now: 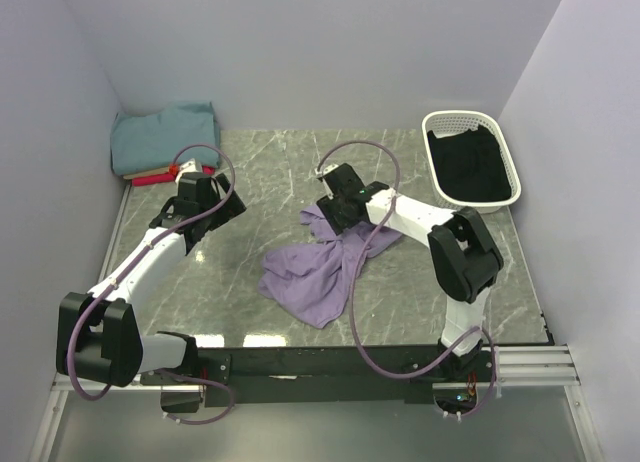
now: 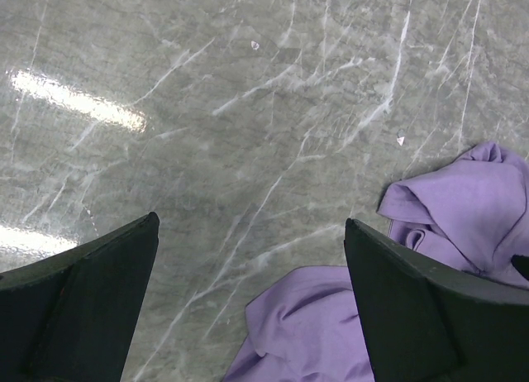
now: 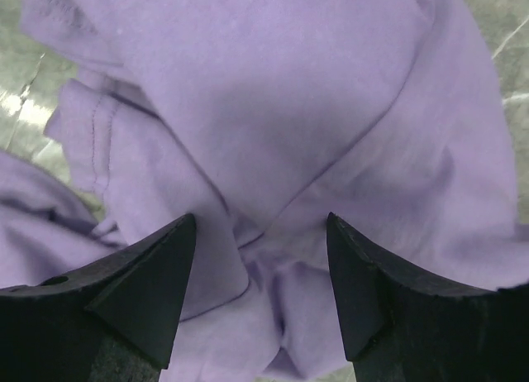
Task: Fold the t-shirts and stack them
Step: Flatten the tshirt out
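A crumpled lavender-purple t-shirt (image 1: 318, 269) lies in a heap in the middle of the marble table. My right gripper (image 1: 333, 217) is open just above its far edge; in the right wrist view the cloth (image 3: 273, 126) fills the frame and bunches between the spread fingers (image 3: 157, 274). My left gripper (image 1: 197, 214) is open and empty over bare marble to the left of the shirt; its wrist view shows the shirt's edge (image 2: 322, 332) at lower right. A folded teal t-shirt (image 1: 160, 137) lies on tan (image 1: 160, 172) and red (image 1: 175, 174) ones in the far left corner.
A white laundry basket (image 1: 508, 162) holding dark cloth (image 1: 468, 167) stands at the far right. Grey walls close in on left, back and right. Purple cables loop off both arms.
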Tool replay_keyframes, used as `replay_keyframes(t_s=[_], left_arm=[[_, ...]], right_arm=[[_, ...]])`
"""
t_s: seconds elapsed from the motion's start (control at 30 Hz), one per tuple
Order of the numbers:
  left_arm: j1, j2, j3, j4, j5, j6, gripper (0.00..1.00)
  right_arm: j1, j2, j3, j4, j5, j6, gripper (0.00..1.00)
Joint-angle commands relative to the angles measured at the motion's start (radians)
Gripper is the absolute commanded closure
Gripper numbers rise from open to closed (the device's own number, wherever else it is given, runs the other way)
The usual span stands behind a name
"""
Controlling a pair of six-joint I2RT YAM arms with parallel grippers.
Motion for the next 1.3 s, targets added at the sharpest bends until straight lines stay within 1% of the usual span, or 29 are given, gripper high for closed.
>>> replay_keyframes(t_s=[0.0, 0.13, 0.2, 0.33, 0.43, 0.47, 0.5, 0.53, 0.57, 0.7, 0.77, 0.83, 0.9, 0.93, 1.0, 1.03, 1.07, 1.13, 1.23, 1.27], left_arm=[[-0.004, -0.009, 0.01, 0.025, 0.005, 0.016, 0.01], [-0.004, -0.013, 0.002, 0.025, 0.0, 0.015, 0.0], [-0.004, -0.009, 0.0, 0.031, 0.006, 0.015, 0.0], [-0.004, -0.001, 0.005, 0.028, 0.011, 0.018, 0.01], [-0.004, -0.004, 0.007, 0.024, 0.003, 0.02, 0.01], [-0.004, -0.006, 0.005, 0.024, 0.001, 0.02, 0.0], [-0.004, -0.006, 0.004, 0.025, 0.001, 0.018, 0.01], [-0.004, -0.004, 0.004, 0.025, 0.003, 0.018, 0.01], [-0.004, -0.004, 0.004, 0.025, 0.004, 0.016, 0.0], [-0.004, -0.003, 0.007, 0.027, 0.009, 0.015, 0.01], [-0.004, -0.004, 0.01, 0.024, 0.008, 0.018, 0.0], [-0.004, -0.003, 0.01, 0.024, 0.012, 0.018, 0.0], [-0.004, -0.001, 0.011, 0.03, 0.027, 0.02, 0.01], [-0.004, 0.002, 0.01, 0.031, 0.032, 0.02, 0.01], [-0.004, 0.006, 0.011, 0.036, 0.043, 0.02, 0.01], [-0.004, 0.011, 0.011, 0.036, 0.047, 0.021, 0.01], [-0.005, 0.013, 0.013, 0.036, 0.049, 0.023, 0.01], [-0.005, 0.017, 0.011, 0.034, 0.052, 0.024, 0.0], [-0.005, 0.025, 0.016, 0.03, 0.049, 0.029, 0.0], [-0.005, 0.026, 0.019, 0.025, 0.044, 0.032, 0.01]], right_arm=[[0.017, 0.062, 0.109, -0.004, 0.075, -0.035, 0.29], [0.017, 0.119, 0.137, -0.027, 0.163, -0.033, 0.31], [0.015, 0.128, 0.139, -0.008, 0.171, -0.037, 0.32], [0.017, 0.171, 0.186, -0.047, 0.171, -0.023, 0.35], [0.017, 0.165, 0.182, -0.035, 0.187, -0.015, 0.51], [0.015, 0.159, 0.177, -0.023, 0.194, -0.015, 0.64], [0.018, 0.15, 0.174, -0.023, 0.203, -0.015, 0.69], [0.018, 0.124, 0.169, -0.017, 0.21, -0.015, 0.77], [0.02, 0.108, 0.163, 0.0, 0.22, -0.015, 0.8], [0.023, -0.004, 0.159, 0.029, 0.278, -0.006, 0.81], [0.023, -0.076, 0.157, 0.064, 0.335, -0.012, 0.81], [0.018, -0.129, 0.171, 0.084, 0.388, -0.027, 0.78], [0.004, -0.14, 0.212, 0.075, 0.388, -0.035, 0.76], [-0.002, -0.131, 0.228, 0.072, 0.399, -0.032, 0.74], [-0.032, -0.102, 0.295, 0.025, 0.373, -0.04, 0.73], [-0.048, -0.052, 0.326, 0.002, 0.37, -0.024, 0.73], [-0.074, -0.022, 0.379, -0.044, 0.353, -0.018, 0.74], [-0.103, 0.051, 0.41, -0.052, 0.33, -0.009, 0.79], [-0.132, 0.106, 0.465, -0.098, 0.268, -0.001, 0.81], [-0.132, 0.101, 0.447, -0.098, 0.24, -0.004, 0.8]])
